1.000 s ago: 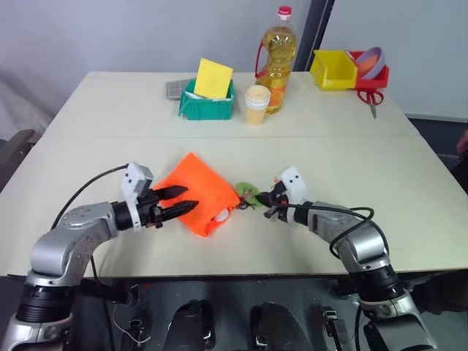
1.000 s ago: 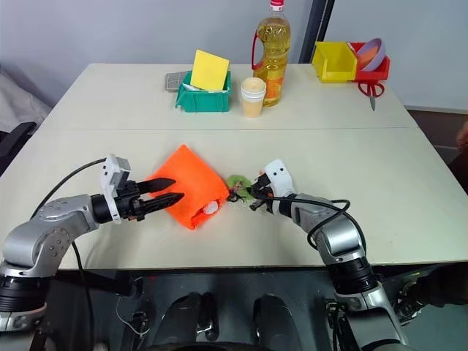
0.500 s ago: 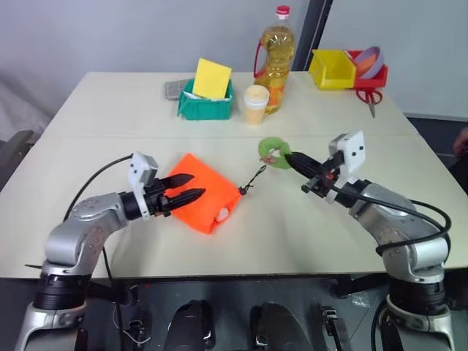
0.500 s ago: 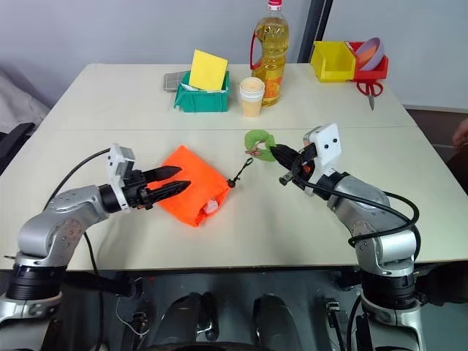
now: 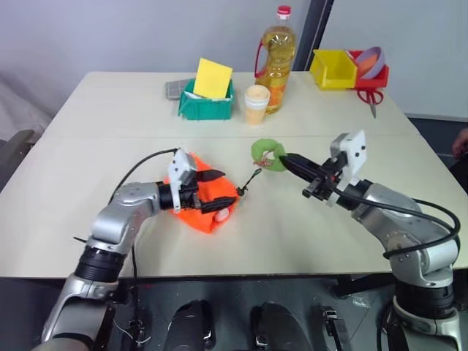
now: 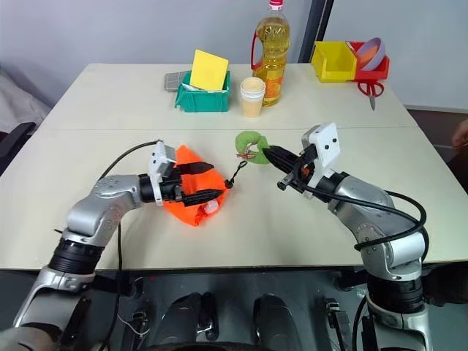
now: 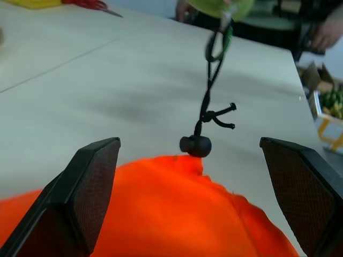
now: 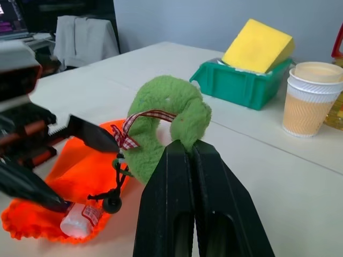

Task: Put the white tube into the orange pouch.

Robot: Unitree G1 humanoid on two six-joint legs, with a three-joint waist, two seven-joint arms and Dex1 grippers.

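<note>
**Still: tube half in pouch, cord pulled by right gripper**

Handling, as a judgement: pouch (image 5: 207, 199) looked like thin soft fabric, light, floppy, so it would slide or bunch if pushed without being pinned. Tube (image 8: 81, 219) looked small, light and fairly stiff, smooth plastic, likely to slip from a loose pinch. Best hold on the tube was probably across the body near the cap, the one part showing. Best hold on the pouch was the fabric beside the mouth, or the cord (image 6: 239, 170) to steer it.

Position: pouch lay flat on the near-left part of the table (image 5: 110, 110). Tube sat at the pouch's near edge, cap and red label poking out of the mouth, rest under fabric. Not fully in by the look of it.

Left gripper (image 6: 199, 181): fingers spread wide, one either side of the pouch's upper surface, just over the fabric. Contact uncertain; nothing clamped between them.

Right gripper (image 5: 287, 159): fingers pressed tight together on the green disc (image 8: 166, 126) at the cord's end, held up off the table, right of the pouch. Cord ran down from the disc to the black toggle (image 7: 195, 145) at the pouch edge.

Far side had bottle (image 5: 276, 55), cup (image 5: 257, 103) and bins, all well apart.
</note>
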